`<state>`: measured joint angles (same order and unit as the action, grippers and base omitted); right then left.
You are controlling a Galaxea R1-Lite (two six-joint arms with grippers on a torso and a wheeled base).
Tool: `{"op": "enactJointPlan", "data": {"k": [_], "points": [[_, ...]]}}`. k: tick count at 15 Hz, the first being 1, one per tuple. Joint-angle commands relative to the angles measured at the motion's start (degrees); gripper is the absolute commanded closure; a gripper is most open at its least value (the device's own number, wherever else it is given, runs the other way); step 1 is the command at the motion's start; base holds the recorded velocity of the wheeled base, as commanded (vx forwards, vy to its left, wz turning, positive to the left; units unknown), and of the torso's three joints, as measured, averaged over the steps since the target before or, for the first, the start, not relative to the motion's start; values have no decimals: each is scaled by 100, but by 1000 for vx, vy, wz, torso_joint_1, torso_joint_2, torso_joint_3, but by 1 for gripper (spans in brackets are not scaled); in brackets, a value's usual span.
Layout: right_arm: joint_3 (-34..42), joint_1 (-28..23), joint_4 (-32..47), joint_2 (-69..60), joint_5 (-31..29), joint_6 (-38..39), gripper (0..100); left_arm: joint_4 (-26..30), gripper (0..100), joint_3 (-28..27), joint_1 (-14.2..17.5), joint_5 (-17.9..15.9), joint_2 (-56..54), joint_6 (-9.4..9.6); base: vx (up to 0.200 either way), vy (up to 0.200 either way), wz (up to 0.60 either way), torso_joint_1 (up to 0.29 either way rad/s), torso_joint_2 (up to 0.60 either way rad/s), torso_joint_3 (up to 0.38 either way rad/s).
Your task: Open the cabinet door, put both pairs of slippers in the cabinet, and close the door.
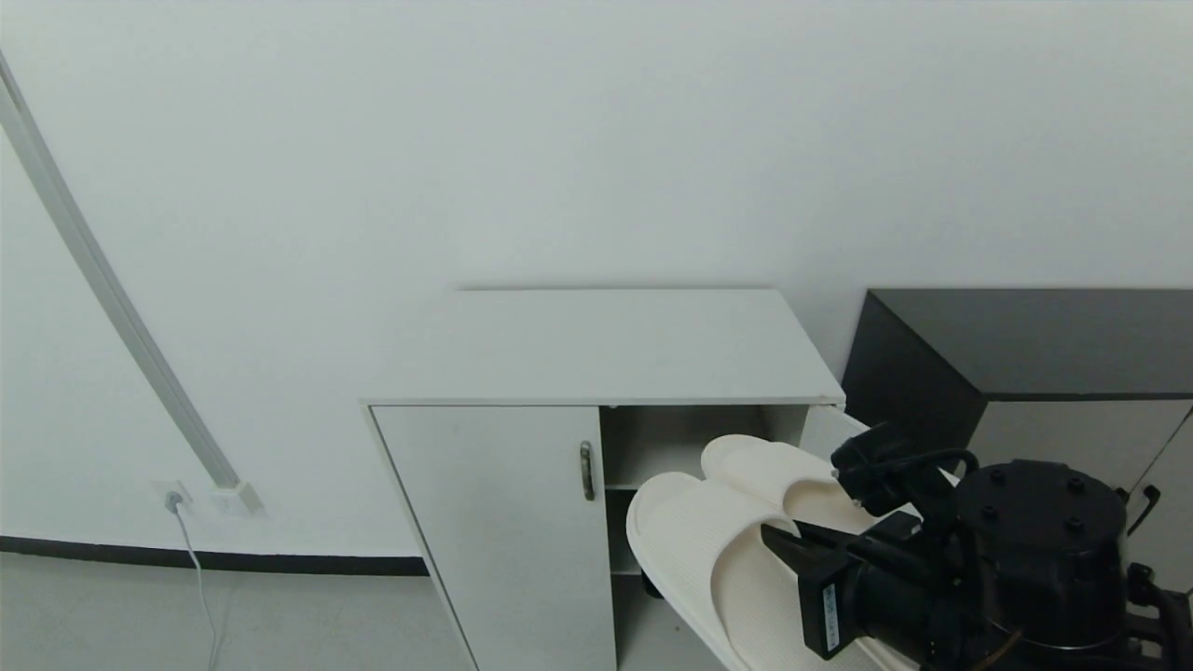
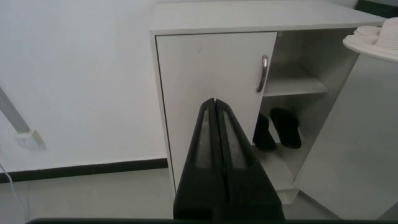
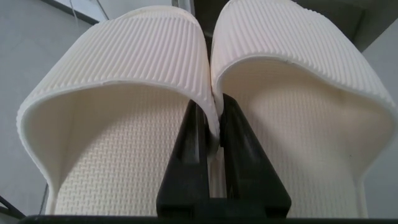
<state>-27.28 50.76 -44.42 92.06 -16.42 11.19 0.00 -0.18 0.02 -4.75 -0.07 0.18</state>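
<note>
In the head view, a pair of cream ribbed foam slippers [image 1: 718, 531] is being held by the right gripper [image 1: 781, 542] near the open right side of the low white cabinet [image 1: 596, 345], whose left door [image 1: 494, 522] is standing shut. In the left wrist view, the left gripper [image 2: 214, 109] is being held clenched on nothing, facing the cabinet, where a pair of black slippers [image 2: 285, 127] is lying inside, under the shelf [image 2: 292, 86]. In the right wrist view, the cream slippers' adjoining side walls are being pinched between the black fingers [image 3: 186, 143].
</note>
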Motion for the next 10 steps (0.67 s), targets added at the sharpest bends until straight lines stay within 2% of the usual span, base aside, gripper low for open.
{"op": "enactJointPlan", "data": {"k": [1, 10], "points": [[21, 30, -5, -13, -1, -3, 100, 0, 100, 1, 6, 1, 7, -1, 0, 0, 0, -227, 554, 315], [48, 57, -5, 40, -1, -3, 100, 0, 100, 1, -2, 1, 7, -1, 0, 0, 0, -207, 534, 320]]}}
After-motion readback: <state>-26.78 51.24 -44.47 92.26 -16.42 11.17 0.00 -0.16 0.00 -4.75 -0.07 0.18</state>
